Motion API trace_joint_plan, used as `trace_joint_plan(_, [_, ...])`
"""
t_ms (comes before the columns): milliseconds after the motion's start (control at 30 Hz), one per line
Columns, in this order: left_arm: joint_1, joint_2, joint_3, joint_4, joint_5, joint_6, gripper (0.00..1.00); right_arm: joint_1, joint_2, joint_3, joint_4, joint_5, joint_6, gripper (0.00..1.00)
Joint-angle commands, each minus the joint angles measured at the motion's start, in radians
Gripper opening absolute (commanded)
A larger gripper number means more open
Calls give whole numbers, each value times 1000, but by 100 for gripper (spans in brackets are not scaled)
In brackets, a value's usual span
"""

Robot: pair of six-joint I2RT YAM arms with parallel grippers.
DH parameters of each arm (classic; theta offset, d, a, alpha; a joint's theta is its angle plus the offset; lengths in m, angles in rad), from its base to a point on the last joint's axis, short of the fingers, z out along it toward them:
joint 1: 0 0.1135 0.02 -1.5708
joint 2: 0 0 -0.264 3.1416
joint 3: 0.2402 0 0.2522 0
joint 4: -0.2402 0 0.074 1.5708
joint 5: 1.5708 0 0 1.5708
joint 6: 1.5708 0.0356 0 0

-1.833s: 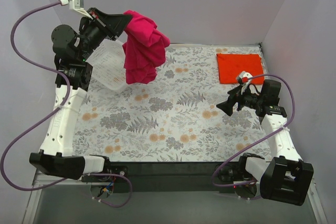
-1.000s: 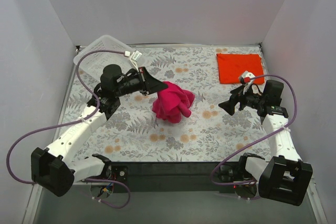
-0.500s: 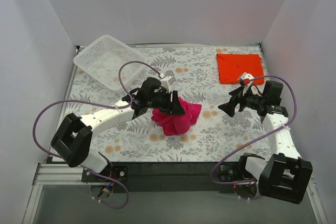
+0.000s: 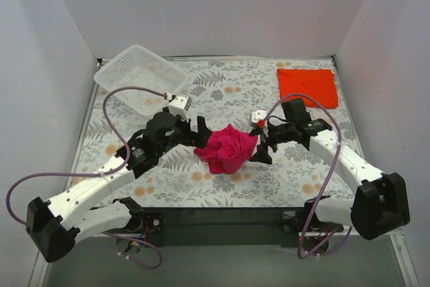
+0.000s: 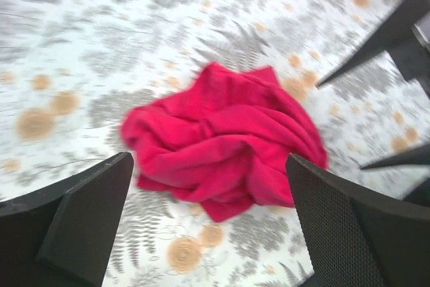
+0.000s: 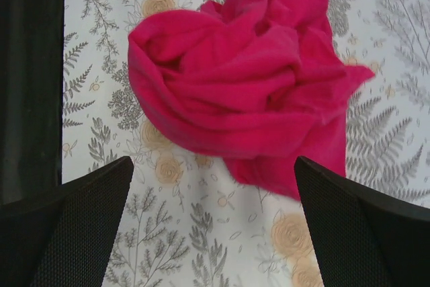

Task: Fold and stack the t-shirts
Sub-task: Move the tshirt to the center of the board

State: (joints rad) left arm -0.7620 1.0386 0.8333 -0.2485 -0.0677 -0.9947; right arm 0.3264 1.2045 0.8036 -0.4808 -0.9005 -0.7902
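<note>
The magenta-pink t-shirt [image 4: 227,150] lies in a crumpled heap on the flowered tablecloth near the table's middle. It shows in the left wrist view [image 5: 225,142] and the right wrist view [image 6: 242,78]. My left gripper [image 4: 201,140] stands open just left of the heap, and its fingers [image 5: 87,213] hover well above the table without holding cloth. On the heap's right side my right gripper [image 4: 261,144] is open too, with the heap's edge showing between its fingertips [image 6: 87,213]. The orange-red t-shirt [image 4: 308,87] lies folded flat at the back right.
A white mesh basket [image 4: 138,78] sits tilted at the back left corner. Grey walls close in the table on three sides. The right gripper's black fingers [image 5: 383,35] show at the right edge of the left wrist view.
My left gripper carried the magenta shirt from the basket to the table's middle, opened and let it go. My right arm swung left to the heap's right side.
</note>
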Motion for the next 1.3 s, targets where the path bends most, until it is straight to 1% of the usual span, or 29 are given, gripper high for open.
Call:
trace_joint_plan(0, [3,-93,-69,-34,-301,42,91,201,73,135,-45,217,-75,92])
trace_joint_plan(33, [3,-112,-92,-41,-332,42,92,236,95,184,-56,251,-69,88])
trace_joint_plan(67, [3,-148,-103,-46,-351,36,92,273,134,201,-53,326,-63,86])
trace_joint_plan(100, [3,-166,-114,-51,-377,31,92,342,150,221,-54,365,-58,83])
trace_joint_plan(133, [3,-182,-123,-57,-382,22,92,371,164,236,-53,402,-54,80])
trace_joint_plan(200, [3,-225,-157,-57,-388,4,92,434,182,262,-50,475,-37,78])
trace_joint_plan(300, [3,-244,-161,-54,-402,7,92,464,187,267,-44,514,-5,71])
trace_joint_plan(333, [3,-244,-161,-54,-409,8,92,470,184,261,-44,520,-1,67])
trace_joint_plan(400, [3,-242,-158,-51,-412,13,92,471,162,240,-44,528,-4,63])
trace_joint_plan(433, [1,-239,-158,-51,-409,13,92,471,155,232,-45,526,-6,58])
trace_joint_plan(467, [1,-238,-158,-51,-397,11,92,473,132,224,-48,522,-7,56])
trace_joint_plan(500, [3,-236,-157,-52,-394,11,92,471,122,215,-64,497,-14,51])
trace_joint_plan(533, [3,-236,-157,-51,-388,8,92,473,113,210,-73,480,-15,39])
trace_joint_plan(600, [1,-232,-155,-46,-368,10,92,471,96,195,-97,439,-24,25])
trace_joint_plan(633, [3,-232,-157,-43,-359,14,92,471,93,190,-104,430,-35,14])
trace_joint_plan(667, [1,-233,-158,-41,-330,18,92,468,81,187,-107,423,-38,9])
trace_joint_plan(733, [3,-236,-163,-31,-298,25,92,427,66,203,-120,414,-41,1])
trace_joint_plan(767, [3,-238,-166,-25,-282,39,92,398,43,216,-125,408,-38,1])
trace_joint_plan(800, [1,-239,-171,-11,-241,48,92,311,29,233,-130,387,-34,1])
trace_joint_plan(867, [3,-239,-183,8,-198,80,92,199,-18,276,-130,359,-11,1])
trace_joint_plan(900, [3,-238,-184,30,-148,94,91,95,-35,282,-128,341,-7,1])
trace_joint_plan(933, [3,-238,-191,43,-124,105,91,54,-51,282,-127,354,-4,1])
trace_joint_plan(1000, [3,-232,-201,80,-78,140,91,-28,-89,244,-79,432,20,1])
trace_joint_plan(1067, [3,-224,-217,107,-3,186,90,-67,-118,165,8,521,61,1])
trace_joint_plan(1100, [3,-215,-223,139,26,201,90,-105,-126,132,40,546,80,1])
trace_joint_plan(1133, [3,-206,-227,158,101,227,88,-125,-129,109,66,572,98,1])
trace_joint_plan(1167, [3,-195,-232,173,127,249,88,-160,-131,68,106,600,126,1])
trace_joint_plan(1200, [1,-165,-232,204,152,290,88,-177,-129,51,123,604,140,1])
trace_joint_plan(1267, [3,-126,-217,228,184,327,88,-220,-134,8,166,607,161,1])
